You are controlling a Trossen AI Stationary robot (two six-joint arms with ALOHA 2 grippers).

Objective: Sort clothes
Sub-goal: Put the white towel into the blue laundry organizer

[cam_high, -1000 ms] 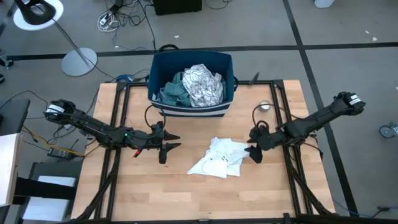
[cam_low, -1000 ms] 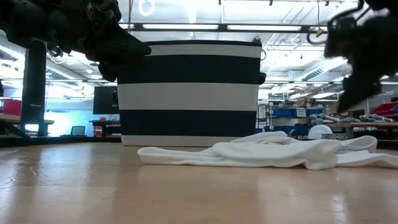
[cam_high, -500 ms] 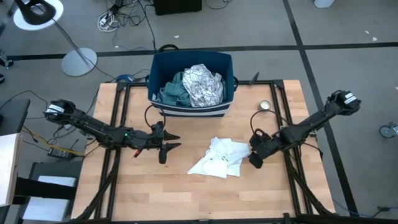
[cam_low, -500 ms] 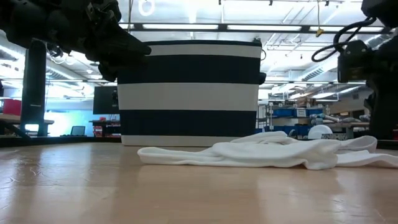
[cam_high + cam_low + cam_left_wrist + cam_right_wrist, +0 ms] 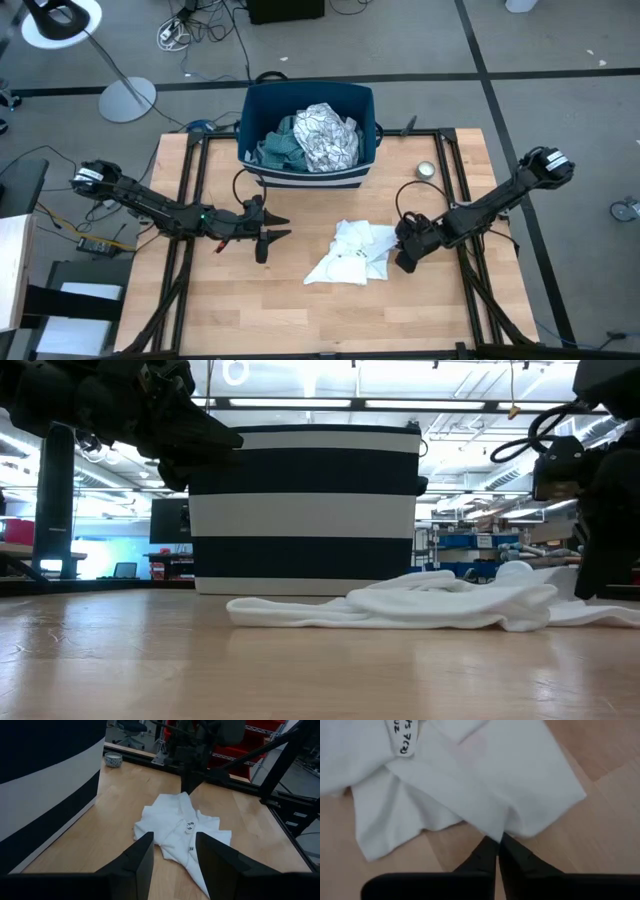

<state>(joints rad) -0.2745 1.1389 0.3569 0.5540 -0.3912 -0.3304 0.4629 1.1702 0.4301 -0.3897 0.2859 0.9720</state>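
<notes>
A white garment (image 5: 350, 252) lies crumpled on the wooden table, in front of the dark blue bin (image 5: 300, 178). In the bin rest a teal cloth (image 5: 275, 150) and a white-and-grey patterned cloth (image 5: 330, 135). My right gripper (image 5: 400, 258) stands at the garment's right edge, shut on it. My left gripper (image 5: 278, 227) hovers open, left of the garment (image 5: 182, 832), with nothing between its fingers. My right gripper pinches the white garment's right-hand edge (image 5: 502, 831) between its two shut fingers (image 5: 487, 854). It comes slanting down from the table's right side. The garment (image 5: 540, 600) stays flat on the table, slightly bunched beside the fingers; one layer or several, I cannot tell.
A small round tin (image 5: 427, 170) sits at the table's far right, near the bin. Black frame rails (image 5: 455, 200) run along both sides of the table. Bare wood lies in front of the garment toward the near edge.
My right gripper has gone down onto the white garment's right edge. That edge has bunched up a little leftward, while the rest of the garment has stayed where it was.
</notes>
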